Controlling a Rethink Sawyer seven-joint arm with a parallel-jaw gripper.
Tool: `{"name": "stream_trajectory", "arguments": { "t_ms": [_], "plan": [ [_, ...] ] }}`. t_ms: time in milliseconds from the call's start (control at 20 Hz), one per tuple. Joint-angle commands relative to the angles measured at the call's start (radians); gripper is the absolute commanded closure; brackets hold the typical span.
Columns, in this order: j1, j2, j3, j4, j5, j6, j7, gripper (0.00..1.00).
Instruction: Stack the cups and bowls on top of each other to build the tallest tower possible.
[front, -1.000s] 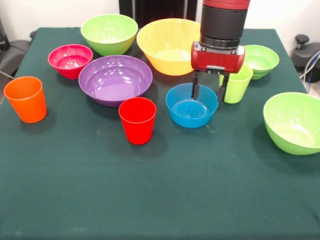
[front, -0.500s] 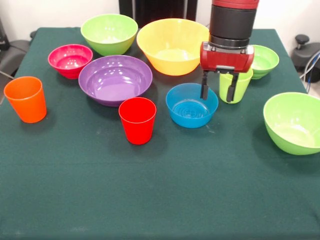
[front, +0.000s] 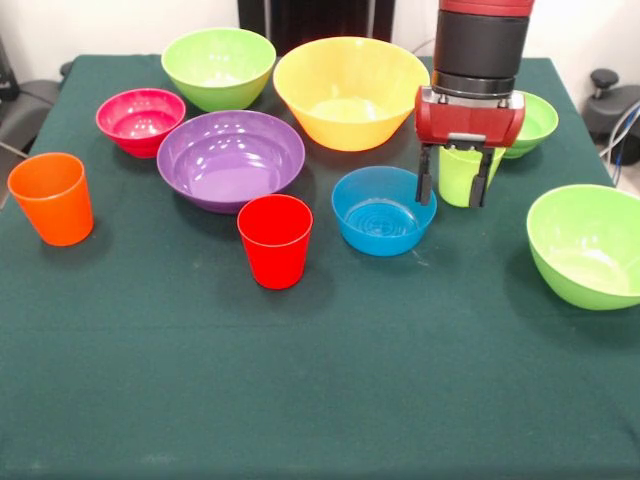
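Hand (front: 453, 190) open astride lime cup (front: 460, 176), blue bowl (front: 383, 210) just beside.

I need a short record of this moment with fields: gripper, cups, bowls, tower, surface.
gripper: the gripper is open, its fingers on both sides of the lime green cup
cups: lime green cup, red cup and orange cup, all upright and apart
bowls: yellow bowl, purple bowl, blue bowl, magenta bowl, three lime green ones
tower: nothing stacked yet
surface: green tablecloth
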Motion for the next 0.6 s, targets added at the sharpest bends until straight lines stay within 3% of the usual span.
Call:
{"name": "stream_trajectory", "arguments": {
  "t_ms": [50,600],
  "plan": [
    [0.023,0.089,0.054,-0.04,0.025,-0.033,0.158,0.0],
    [0.014,0.115,0.051,-0.058,0.016,-0.069,0.15,0.0]
  ]
}}
